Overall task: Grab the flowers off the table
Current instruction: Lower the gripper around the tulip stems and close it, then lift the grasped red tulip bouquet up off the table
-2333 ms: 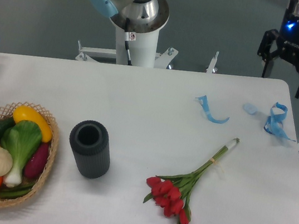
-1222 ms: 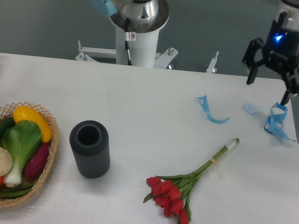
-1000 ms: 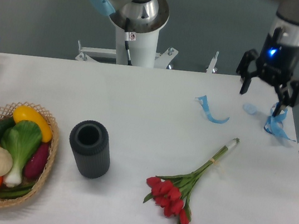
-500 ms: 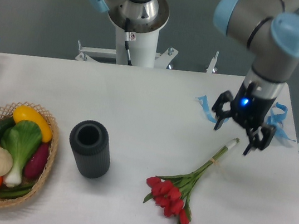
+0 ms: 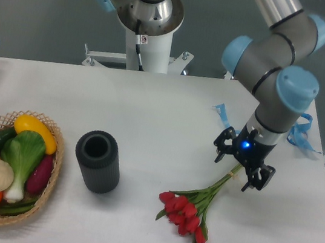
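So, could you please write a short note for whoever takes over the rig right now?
Hand: open, fingers well above the upper stems, nothing held.
Flowers: lying flat on the table, red buds toward the front edge, stems pointing up toward the hand.
Nearby: dark cylinder left of the flowers, vegetable basket at the far left, blue ribbon scraps at the back right.
Done: the hand is lined up over the stems.
Left: lower, close on the stems, lift the flowers off the table.
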You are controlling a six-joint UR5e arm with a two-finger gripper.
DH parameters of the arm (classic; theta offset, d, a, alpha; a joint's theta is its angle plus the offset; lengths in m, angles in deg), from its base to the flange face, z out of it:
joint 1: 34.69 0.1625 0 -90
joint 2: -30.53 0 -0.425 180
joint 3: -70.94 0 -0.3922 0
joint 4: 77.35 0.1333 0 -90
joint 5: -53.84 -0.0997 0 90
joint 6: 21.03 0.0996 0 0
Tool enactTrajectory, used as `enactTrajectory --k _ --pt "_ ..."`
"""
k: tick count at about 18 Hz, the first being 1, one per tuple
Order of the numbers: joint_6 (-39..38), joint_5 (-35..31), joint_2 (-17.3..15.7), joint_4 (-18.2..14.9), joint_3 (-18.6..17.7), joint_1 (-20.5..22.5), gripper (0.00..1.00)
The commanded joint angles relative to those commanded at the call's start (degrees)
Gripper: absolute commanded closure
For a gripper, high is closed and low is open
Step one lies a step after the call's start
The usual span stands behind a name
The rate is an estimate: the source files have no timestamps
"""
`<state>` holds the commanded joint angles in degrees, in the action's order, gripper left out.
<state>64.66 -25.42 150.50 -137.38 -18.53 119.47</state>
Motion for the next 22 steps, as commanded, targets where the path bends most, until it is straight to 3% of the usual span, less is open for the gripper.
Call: enactTrajectory --k 5,11,13,18,22 --pt "-0.4 -0.5 2.7 1.9 -0.3 -0.5 0.00" --pt "-0.7 -0.5 3.8 3.4 -0.8 -0.9 0.01" --pt "-0.7 -0.5 3.9 4.2 -0.8 -1.3 0.12" --pt "-0.9 -0.5 4.1 7.7 -2.3 -1.4 0.56" --pt "-1.2 -0.5 3.9 7.9 -2.5 -1.4 0.70"
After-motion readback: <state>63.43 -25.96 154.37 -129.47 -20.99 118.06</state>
